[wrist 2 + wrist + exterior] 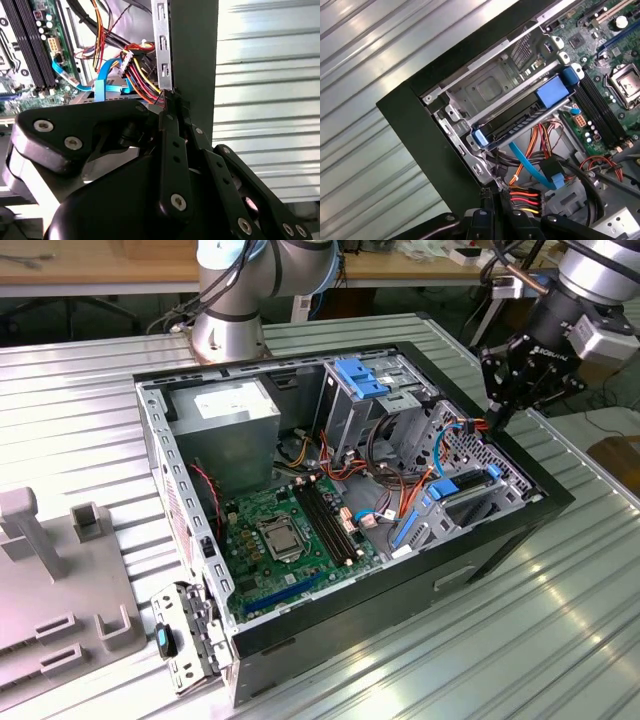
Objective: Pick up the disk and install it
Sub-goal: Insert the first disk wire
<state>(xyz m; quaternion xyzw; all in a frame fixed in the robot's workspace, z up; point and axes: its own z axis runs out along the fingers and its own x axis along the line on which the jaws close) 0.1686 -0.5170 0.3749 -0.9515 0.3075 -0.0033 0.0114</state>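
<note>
Along the left edge of the ribbed metal desk [560, 640] stood a pale grey plastic fixture [60, 590] with upright posts and slots. Toward the middle of the desk lay an open black computer case [480, 560] with its side panel off. Inside it, from the exterior view's left, were a grey metal power supply box [225, 420], a green motherboard [290, 530] and a grey metal drive cage [350, 415] topped by a fixed blue plastic bracket [360, 375].

Nearer the desk's right edge, the flat dark grey disk in its bright blue plastic carrier [462, 483] sat in a grey metal bay against the case's wall. In the first wrist view the disk [517, 126] lay within that bay, with the blue carrier ends showing. A light blue flat cable [527, 165] and a bundle of red, yellow and black wires [525, 197] ran just beside it.

The black gripper [497, 418] hung over the case wall nearest the desk's right edge, above the disk and apart from it. In the second wrist view the gripper [172, 97] had its jaws closed on the wire bundle, just beside the case's metal rim
</note>
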